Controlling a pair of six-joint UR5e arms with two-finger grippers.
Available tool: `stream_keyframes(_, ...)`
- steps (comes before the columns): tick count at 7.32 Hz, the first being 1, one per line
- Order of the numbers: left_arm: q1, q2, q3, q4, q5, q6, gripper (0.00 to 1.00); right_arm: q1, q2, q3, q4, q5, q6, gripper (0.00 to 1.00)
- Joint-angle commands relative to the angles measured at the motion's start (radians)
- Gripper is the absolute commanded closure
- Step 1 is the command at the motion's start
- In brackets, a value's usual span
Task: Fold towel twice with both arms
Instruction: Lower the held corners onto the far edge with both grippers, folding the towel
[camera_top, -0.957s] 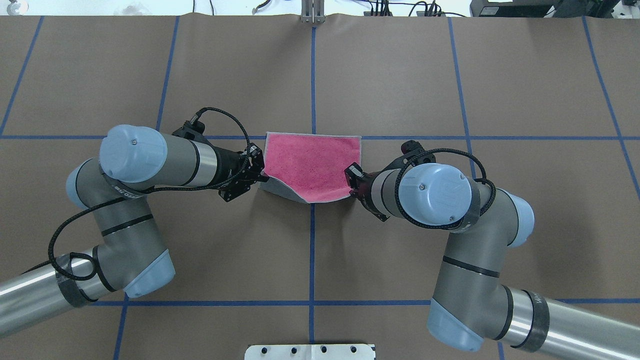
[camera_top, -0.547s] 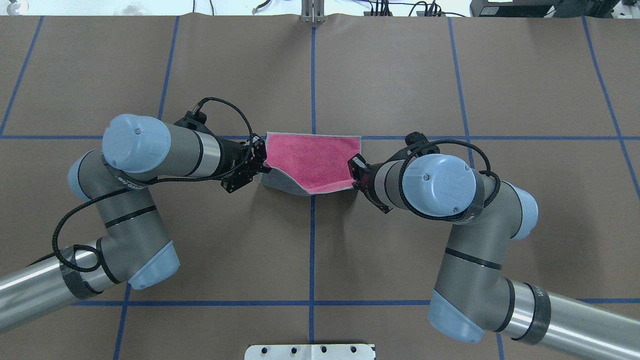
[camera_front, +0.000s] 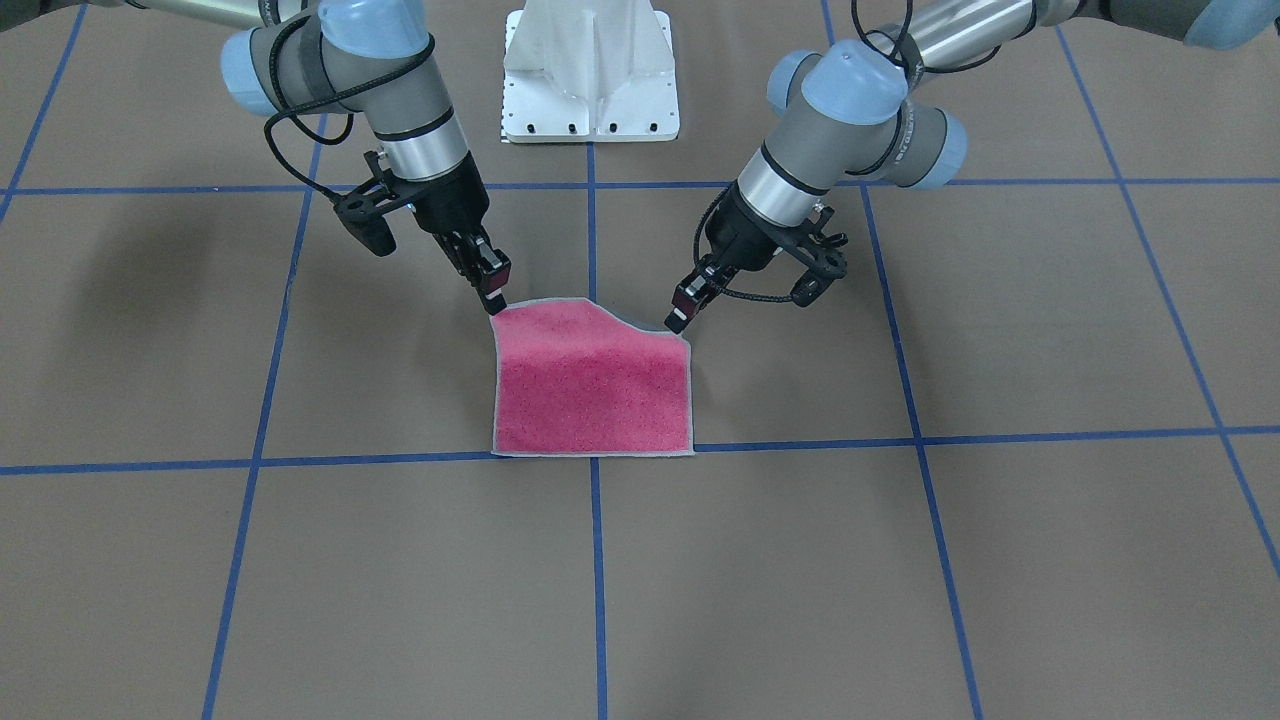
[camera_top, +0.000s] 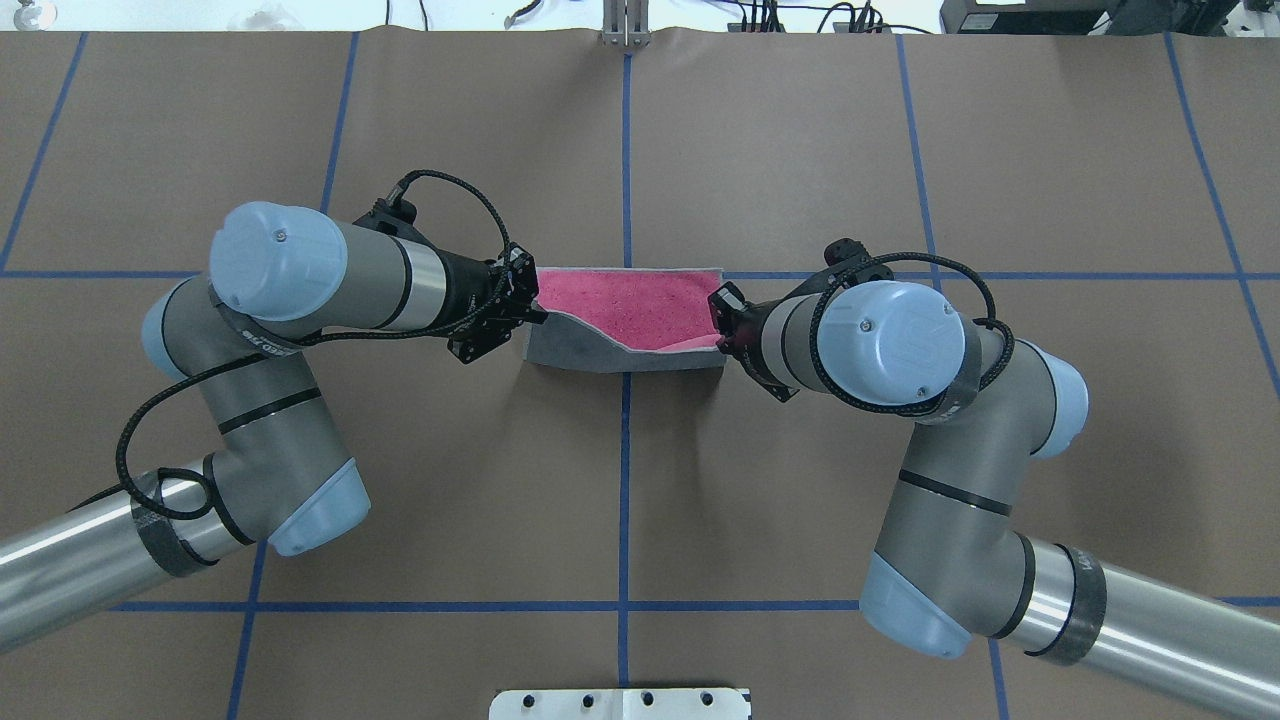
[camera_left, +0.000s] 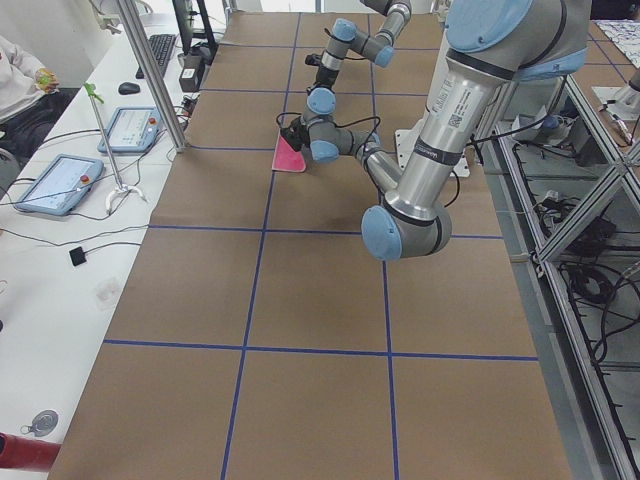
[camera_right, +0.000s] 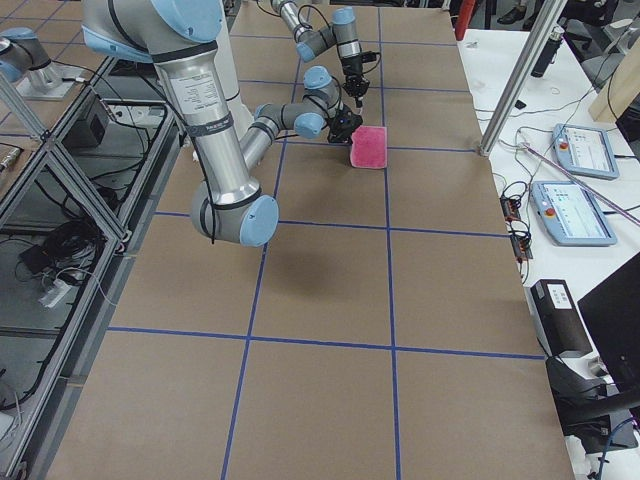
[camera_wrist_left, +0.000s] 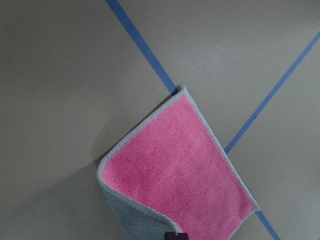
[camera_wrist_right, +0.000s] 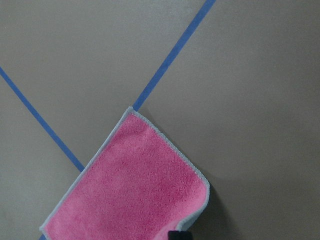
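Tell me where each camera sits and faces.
Front-facing: across the table, facing the robot; left arm on its right, base at top.
Overhead: behind the robot, looking down; left gripper left, right gripper right.
Exterior left: table end; left arm near.
Exterior right: opposite end; right arm near.
Left wrist: down onto towel; fingertip only.
Right wrist: same, other corner.
Shared: all six show the towel.

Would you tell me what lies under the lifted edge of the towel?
The towel's grey underside shows from overhead, above the brown table; the surface beneath it is hidden.
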Motion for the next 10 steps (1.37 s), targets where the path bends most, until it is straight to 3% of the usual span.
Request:
stream_keyframes(1,-0.009,-0.018,0.036,0.0,0.002,0.005,1.0,0.016,0.03,-0.04,0.001,0.0,-0.003,1.0)
stream_keyframes(10,-0.015,-0.063,0.128,-0.003,0.008,0.031,1.0,0.036,0.05,-0.12,0.009,0.002,-0.023,1.0)
